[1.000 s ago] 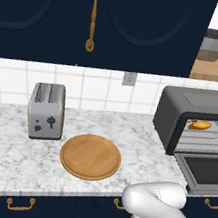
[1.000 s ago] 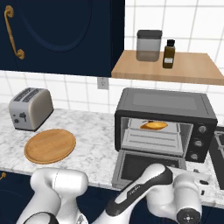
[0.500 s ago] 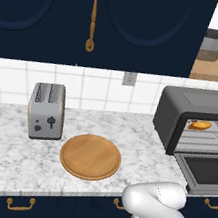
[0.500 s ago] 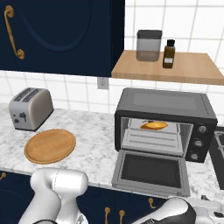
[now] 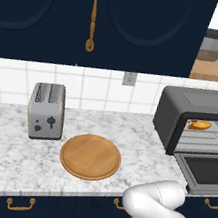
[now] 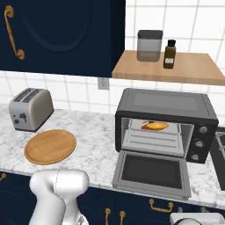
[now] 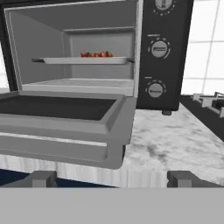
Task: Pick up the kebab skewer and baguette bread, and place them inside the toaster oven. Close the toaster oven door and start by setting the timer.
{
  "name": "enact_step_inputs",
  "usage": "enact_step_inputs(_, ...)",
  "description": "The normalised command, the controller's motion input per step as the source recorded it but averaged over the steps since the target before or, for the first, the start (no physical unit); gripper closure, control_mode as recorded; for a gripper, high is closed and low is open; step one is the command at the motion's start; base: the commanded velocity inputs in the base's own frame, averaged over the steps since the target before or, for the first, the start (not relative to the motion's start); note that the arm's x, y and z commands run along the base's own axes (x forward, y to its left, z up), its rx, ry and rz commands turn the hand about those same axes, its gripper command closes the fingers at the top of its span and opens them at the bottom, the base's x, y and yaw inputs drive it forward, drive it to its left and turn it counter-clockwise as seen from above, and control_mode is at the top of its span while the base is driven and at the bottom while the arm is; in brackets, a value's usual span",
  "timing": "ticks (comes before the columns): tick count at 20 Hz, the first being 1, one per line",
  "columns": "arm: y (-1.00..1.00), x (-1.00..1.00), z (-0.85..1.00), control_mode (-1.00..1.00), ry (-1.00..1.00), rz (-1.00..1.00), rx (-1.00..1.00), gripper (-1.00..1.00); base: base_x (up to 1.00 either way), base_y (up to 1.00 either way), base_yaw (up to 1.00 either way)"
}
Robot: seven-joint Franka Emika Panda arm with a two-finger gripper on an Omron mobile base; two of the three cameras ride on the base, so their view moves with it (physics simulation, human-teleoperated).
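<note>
Toaster oven (image 6: 166, 117) on the marble bench (image 6: 96, 136), right of centre, door (image 6: 153, 174) dropped flat and jutting past the bench edge. Baguette bread (image 6: 154, 125) lying on the upper rack inside, golden against the grey interior — seen also from the left base camera (image 5: 200, 125). Kebab skewer (image 7: 96, 54) on the tray in the hand view, red chunks in a row at the back of the cavity; too small to tell whether touching the bread. Three round knobs (image 7: 159, 48) stacked down the oven's right-hand panel.

Tool (image 7: 113, 178) low in front of the open door, a little above the level of the bench top, fingers (image 7: 42, 178) spread wide with nothing between them. Aimed at the door's front edge and the cavity beyond, well apart from both.

Round wooden board (image 5: 90, 156) bare at the middle of the bench, silver two-slot toaster (image 5: 46, 111) just behind it to the left. Wooden shelf (image 6: 171, 68) above the oven — grey canister (image 6: 149, 45) and dark bottle (image 6: 169, 54) side by side on it. Navy cabinets (image 5: 91, 16) with brass handles overhead.
</note>
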Motion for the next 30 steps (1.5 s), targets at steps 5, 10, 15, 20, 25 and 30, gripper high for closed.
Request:
enact_step_inputs(5, 0.08, 0.21, -0.14, -1.0, 0.0, 0.01, 0.0, -1.0, 0.0, 0.0, 0.0)
enact_step_inputs(10, 0.14, 0.3, -0.01, -1.0, 0.0, 0.0, 0.0, -1.0, 0.0, 0.0, 0.0)
enact_step_inputs(15, 0.26, 0.11, -0.2, -1.0, 0.0, 0.0, -0.01, -1.0, 0.0, 0.0, 0.0)
enact_step_inputs(20, 0.42, 0.0, -0.26, -1.0, 0.0, -0.07, -0.03, -1.0, 0.0, 0.0, 0.0)
enact_step_inputs(25, 0.26, 0.0, -0.19, -1.0, 0.0, -0.16, 0.0, -1.0, 0.0, 0.0, 0.0)
enact_step_inputs(30, 0.3, 0.25, -0.04, -1.0, 0.0, -0.22, -0.01, -1.0, 0.0, 0.0, 0.0)
